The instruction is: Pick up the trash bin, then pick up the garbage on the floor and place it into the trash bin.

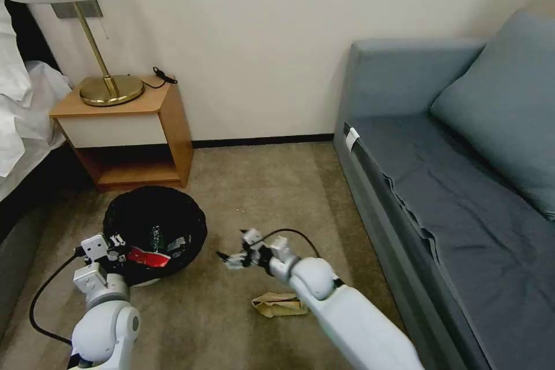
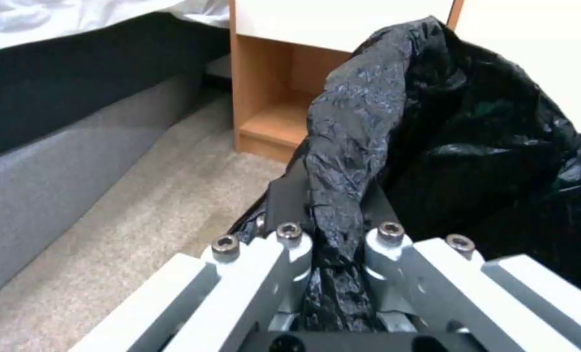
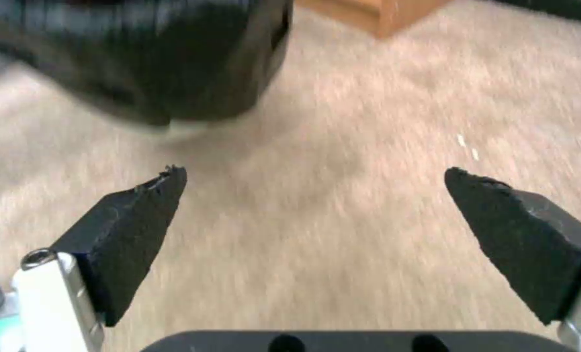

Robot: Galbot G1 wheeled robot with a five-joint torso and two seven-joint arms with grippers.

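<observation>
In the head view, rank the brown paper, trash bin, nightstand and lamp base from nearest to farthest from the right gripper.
From the right gripper:
1. Brown paper, on the carpet just behind it, toward the robot.
2. Trash bin, to its left.
3. Nightstand, beyond the bin.
4. Lamp base, atop the nightstand.

The room is being lit softly and evenly, while the carpet [image 3: 342,146] is being smeared by motion blur in the right wrist view.

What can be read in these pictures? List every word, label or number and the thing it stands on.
No text can be read.
White tag on the sofa's front edge: too small to read.
Red-and-white wrapper in the trash bin: print too small and crumpled.
Green-labelled item in the bin: label unreadable.
Crumpled brown paper on the carpet: no print visible.
</observation>
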